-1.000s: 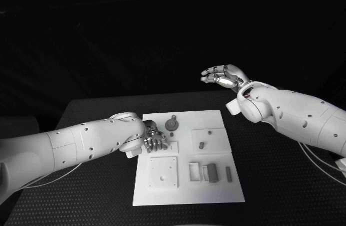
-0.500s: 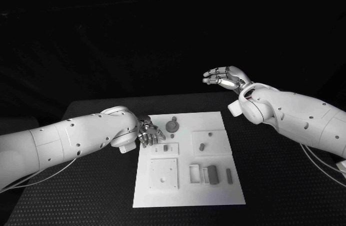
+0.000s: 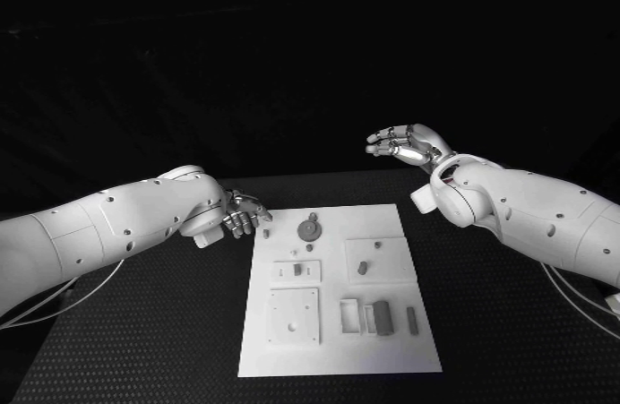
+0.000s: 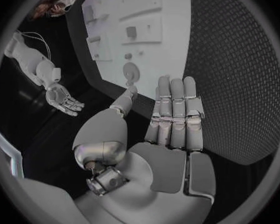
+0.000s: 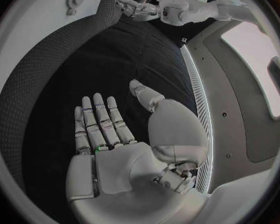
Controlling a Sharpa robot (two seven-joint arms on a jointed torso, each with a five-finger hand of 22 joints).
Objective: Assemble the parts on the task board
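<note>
On the task board [image 3: 336, 287], grey parts [image 3: 382, 315] are noted near its front edge. The left hand [image 3: 240, 218], empty and spread, hangs beside the far-left corner. The right hand [image 3: 409, 143], unladen, is raised beyond. One part should be approached squarely before fingers close.

The task board [image 3: 388, 341] lies on the table [image 3: 155, 350] before me, my left hand [image 3: 240, 218] at its far-left corner, my right hand [image 3: 407, 143] well behind it.

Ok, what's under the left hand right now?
Bare black table: the left hand is open beside the task board, off its left edge. Its palm holds nothing. The small spot directly beneath it is hidden.
</note>
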